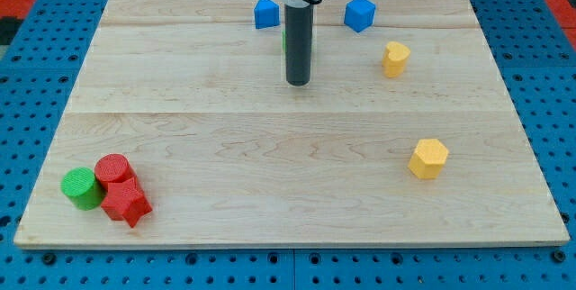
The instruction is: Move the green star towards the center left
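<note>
My tip point(298, 82) is down on the wooden board point(270, 146), up around twelve o'clock from the board's middle. No pincer here to call wide or narrow, just my bare rod, holding nothing. Peeking out at the rod's nine o'clock edge is a thin green sliver point(283, 40), probably the green star, though my rod hides nearly all of it, so I can't swear to the shape. It sits just past my tip, toward twelve. At eleven o'clock from my tip there's a blue block point(266, 13), and at one o'clock a blue cube point(359, 13). A yellow block point(395, 58) waits out at three o'clock, another yellow block point(429, 158) at four. Way down at eight o'clock: green cylinder point(81, 187), red cylinder point(114, 169), red star point(126, 203), all huddled touching.
</note>
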Controlling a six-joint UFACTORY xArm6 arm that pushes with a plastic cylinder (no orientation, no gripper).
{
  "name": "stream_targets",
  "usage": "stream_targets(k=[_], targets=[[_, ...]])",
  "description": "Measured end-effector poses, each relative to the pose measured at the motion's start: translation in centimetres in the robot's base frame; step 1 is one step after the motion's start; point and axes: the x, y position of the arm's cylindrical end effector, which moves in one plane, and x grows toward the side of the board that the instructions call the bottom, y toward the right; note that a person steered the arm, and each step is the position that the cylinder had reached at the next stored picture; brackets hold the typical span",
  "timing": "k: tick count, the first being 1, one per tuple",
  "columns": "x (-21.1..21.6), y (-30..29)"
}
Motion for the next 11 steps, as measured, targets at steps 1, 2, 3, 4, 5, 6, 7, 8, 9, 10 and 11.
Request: stream_targets(k=[1,2,3,4,5,6,7,8,9,10,11], targets=[[0.0,0.0],[0.0,-0.1],[0.0,-0.1],[0.0,-0.2],[0.0,-0.2],[0.0,-0.2],[-0.9,-0.2],[-1.1,-0.2],[-0.7,-0.2],[0.6,0.1],[-0.3,1.5]])
